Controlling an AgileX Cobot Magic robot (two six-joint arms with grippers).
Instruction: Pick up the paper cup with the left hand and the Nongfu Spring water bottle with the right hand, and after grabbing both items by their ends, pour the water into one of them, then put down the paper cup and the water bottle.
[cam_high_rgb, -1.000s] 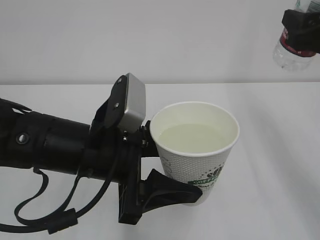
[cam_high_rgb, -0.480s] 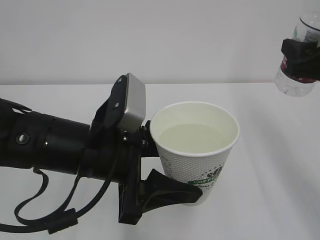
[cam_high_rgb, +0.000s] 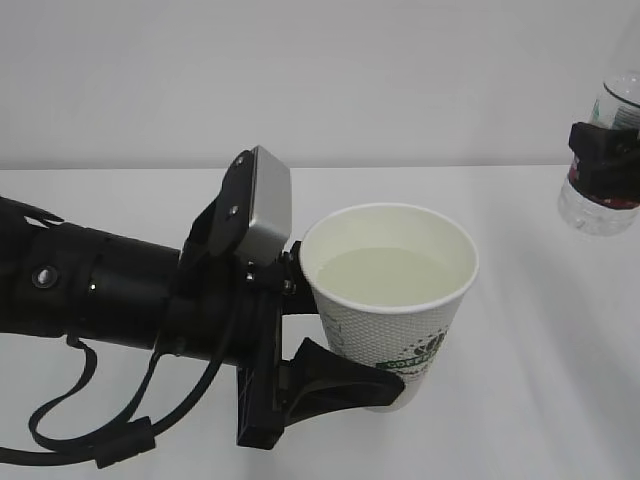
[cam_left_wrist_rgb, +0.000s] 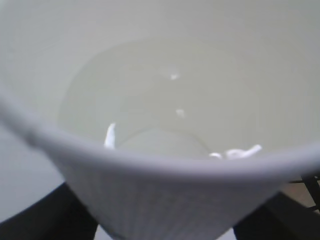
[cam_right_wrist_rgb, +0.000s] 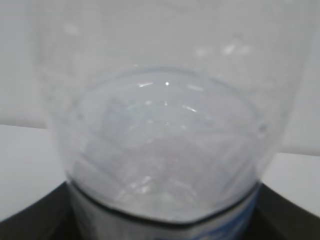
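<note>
The paper cup (cam_high_rgb: 400, 335), white with a green logo, is upright and holds water (cam_high_rgb: 385, 275) well up its inside. My left gripper (cam_high_rgb: 348, 335) is shut on its side from the left, one black finger (cam_high_rgb: 340, 380) wrapping the front; the far finger is hidden behind the cup. The left wrist view is filled by the cup (cam_left_wrist_rgb: 165, 195) and the water (cam_left_wrist_rgb: 150, 100). At the far right edge the Nongfu Spring water bottle (cam_high_rgb: 598, 210) hangs upright above the table, with my right gripper (cam_high_rgb: 606, 160) shut on its labelled middle. The right wrist view shows the clear bottle (cam_right_wrist_rgb: 165, 150) between dark fingers (cam_right_wrist_rgb: 30, 222).
A white table (cam_high_rgb: 530, 400) runs under both arms, with a plain pale wall (cam_high_rgb: 300, 80) behind it. The left arm's black cables (cam_high_rgb: 90, 440) loop down at the lower left. Nothing else stands on the visible table.
The right gripper has lowered the bottle along the right edge toward the table. The left arm and the cup have stayed still.
</note>
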